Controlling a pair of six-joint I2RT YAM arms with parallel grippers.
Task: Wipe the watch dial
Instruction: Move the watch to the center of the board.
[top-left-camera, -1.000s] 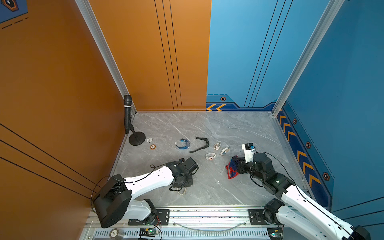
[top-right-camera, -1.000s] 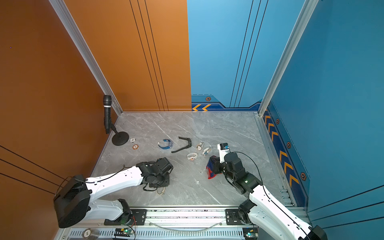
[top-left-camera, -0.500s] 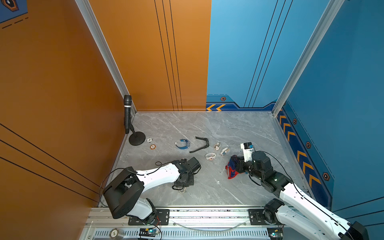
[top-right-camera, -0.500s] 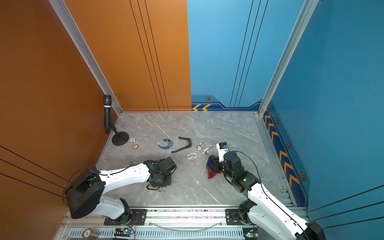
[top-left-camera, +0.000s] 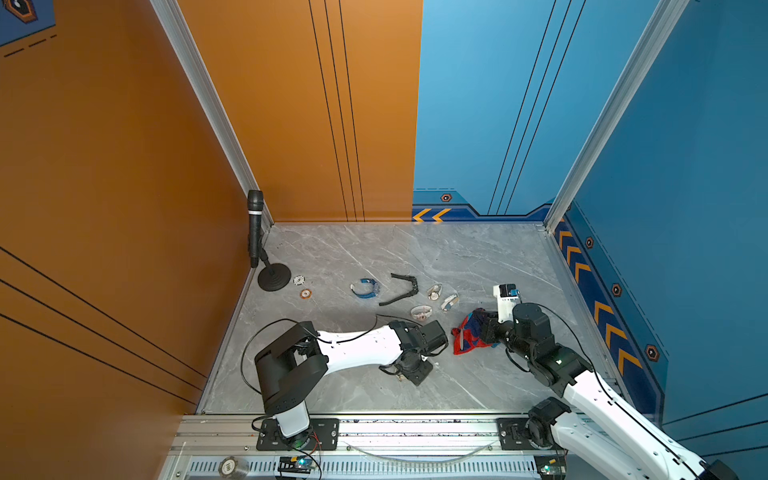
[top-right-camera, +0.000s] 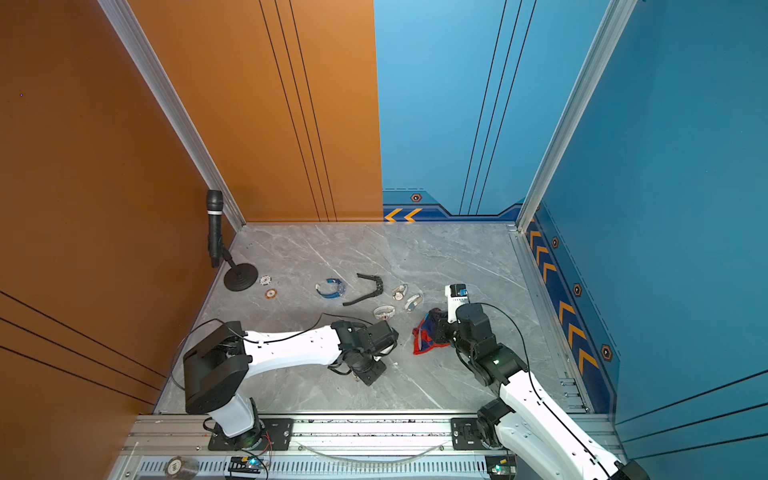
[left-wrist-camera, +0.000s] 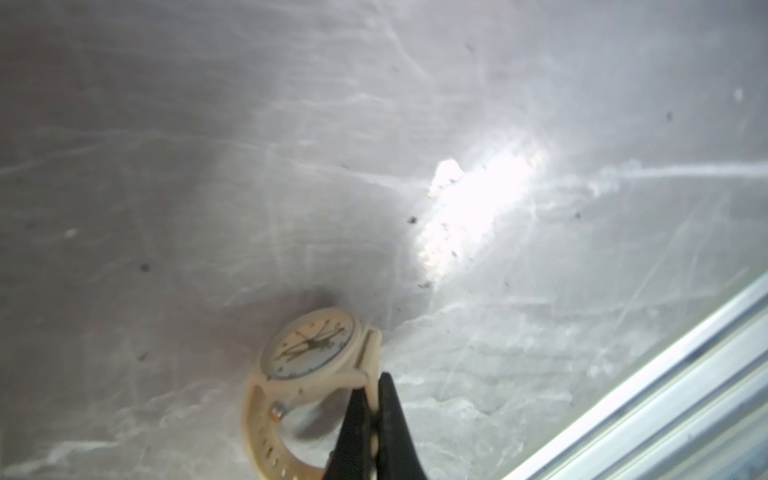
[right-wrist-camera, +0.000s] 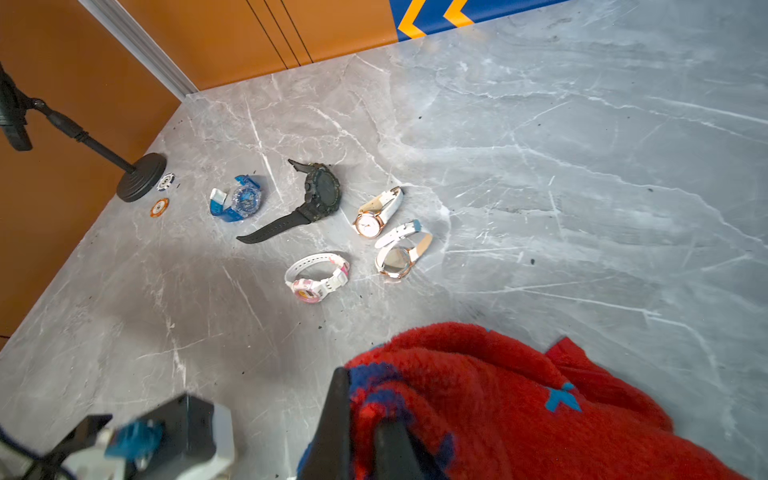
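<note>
Cream watch (left-wrist-camera: 307, 384) is sitting right at our left gripper (left-wrist-camera: 372, 388). We are clenching the jaws flat on its strap, just beside the case. The dial (left-wrist-camera: 309, 347) is therefore facing out ahead of the fingertips instead of hiding between them. We are judging that this is the reason for the hold: by taking the band and not the case, we are leaving the glass bare for wiping. The watch is hanging very close over the marble table (left-wrist-camera: 374, 124), or resting on it, and we cannot tell which.

Our right gripper (right-wrist-camera: 361, 415) is biting down on a bunch of the red cloth (right-wrist-camera: 498, 395). The rest of it is spilling out past the jaws, which is giving us a soft pad ahead of the fingers to rub with. In both top views the two grippers are standing near each other but apart, so cloth and dial are not yet meeting.

Well beyond the right jaws, other watches are lying loose: a black watch (right-wrist-camera: 318, 191), a blue watch (right-wrist-camera: 243, 199), a pink-and-white watch (right-wrist-camera: 316, 278) and two white-strapped watches (right-wrist-camera: 374, 216). We are reading them as spares, since neither arm is reaching for them. Next, we think, we are bringing the cloth across to the exposed glass, and a thin strap pinch may be letting the case swing under pressure
</note>
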